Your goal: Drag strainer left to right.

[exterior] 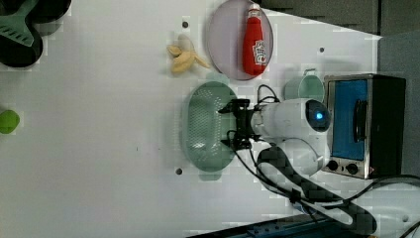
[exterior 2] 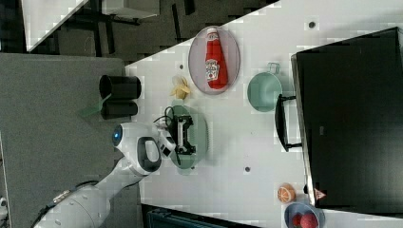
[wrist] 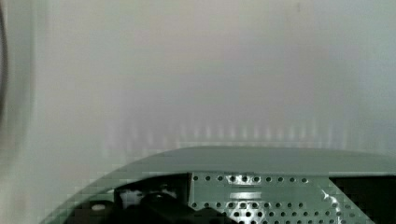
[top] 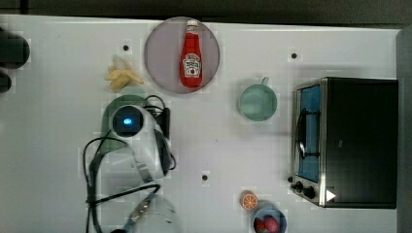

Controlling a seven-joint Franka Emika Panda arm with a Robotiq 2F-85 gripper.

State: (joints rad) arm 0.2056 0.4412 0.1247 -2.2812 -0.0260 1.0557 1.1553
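white tabletop [top: 58, 145] carries everything you need to watch. your strainer [exterior: 205, 130] sits on the left half as the top view shows it, just below the peeled banana [top: 121, 75] and near the grey plate [top: 160, 58] holding the ketchup bottle [top: 191, 54]. your gripper [exterior: 229, 126] reaches into the strainer's bowl with its fingers spread wide, clamped on nothing.

you look to be at the drag step: fingers inside the strainer, drag already begun. next, you'd want to keep pulling it across toward the top view's right. mind the green mug [top: 257, 102] and the toaster oven [top: 350, 141] on that side.
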